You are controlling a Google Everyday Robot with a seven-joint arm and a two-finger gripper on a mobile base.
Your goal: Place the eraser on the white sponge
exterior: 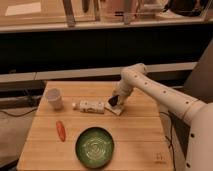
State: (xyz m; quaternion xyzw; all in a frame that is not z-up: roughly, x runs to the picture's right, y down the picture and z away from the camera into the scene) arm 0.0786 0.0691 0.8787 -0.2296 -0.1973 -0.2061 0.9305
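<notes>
Black gripper fingers above the white sponge [117, 109], just right of the patterned bottle [90, 106] on the wooden desk [135, 132]. Gripper [117, 99] low over the sponge, touching or nearly so. Hold or release: cannot tell.

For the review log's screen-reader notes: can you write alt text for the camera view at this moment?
A white robot arm reaches over a wooden table, its gripper low over the white sponge. Left of them lie a white patterned bottle and a white cup; an orange stick and a green bowl sit nearer the front.
</notes>
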